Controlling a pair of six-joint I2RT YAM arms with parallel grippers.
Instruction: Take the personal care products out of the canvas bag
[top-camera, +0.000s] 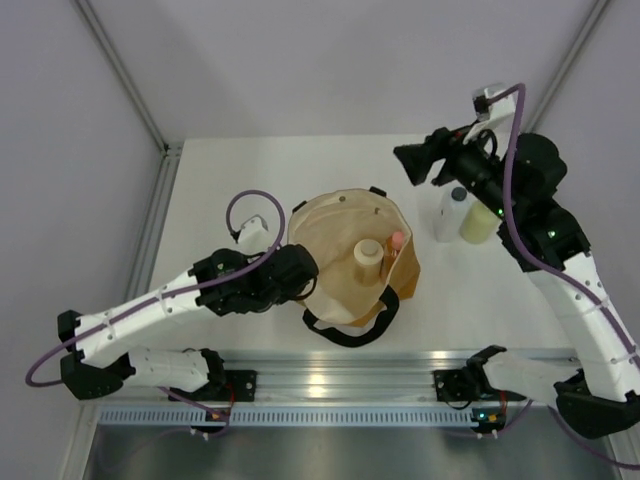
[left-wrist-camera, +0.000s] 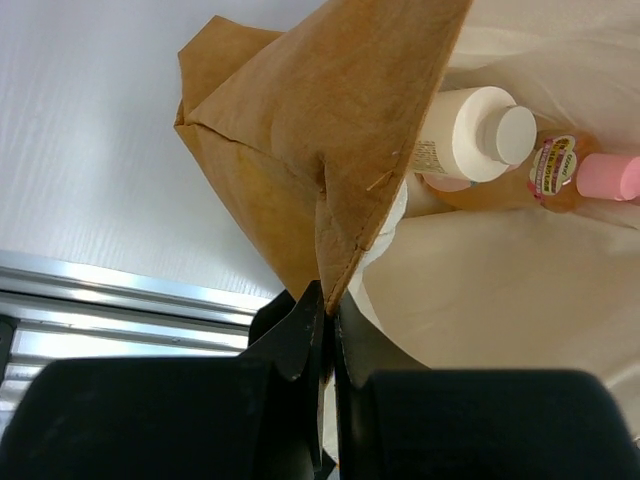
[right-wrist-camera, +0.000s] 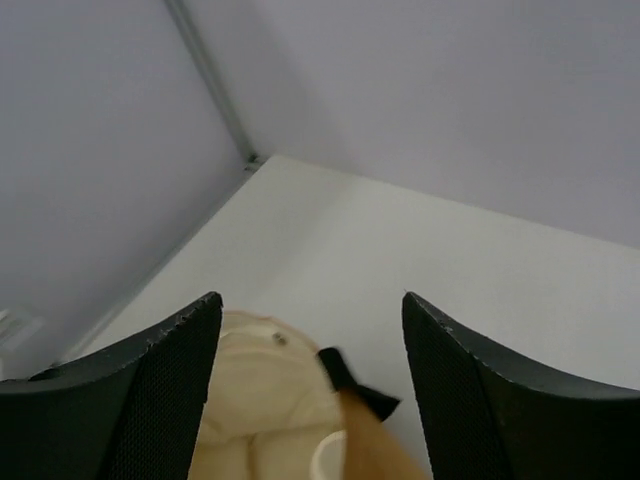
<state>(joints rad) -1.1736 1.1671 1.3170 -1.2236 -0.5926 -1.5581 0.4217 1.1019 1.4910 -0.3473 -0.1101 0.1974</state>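
White tabletop (top-camera: 250, 170), plain grey walls (top-camera: 300, 60) all round. Left tool (left-wrist-camera: 328, 325) is clamped tight on the rim of the canvas bag (top-camera: 340, 250), mid-table. Right tool (right-wrist-camera: 312, 300) hangs wide open, holding nothing. Beige bottle (top-camera: 369, 258) and orange bottle (top-camera: 395, 247) sit inside the bag; whitish bottle (top-camera: 447, 218) and yellow-green bottle (top-camera: 477, 225) stand just right of it.

Table: a matte white rectangular tabletop (top-camera: 300, 170), seen from above and evenly lit.
Rail: a brushed silver aluminium rail (top-camera: 340, 382) runs along the table's near edge, with a bright glare at mid-length.
Slotted strip: a pale metal strip with a row of small slots (top-camera: 300, 415) lies just in front of the rail.
Walls: plain grey-lavender panels (top-camera: 330, 60) close in the table at the back and sides.
Struts: two slim grey metal struts, left (top-camera: 125, 80) and right (top-camera: 580, 45), slant up from the table's far corners.
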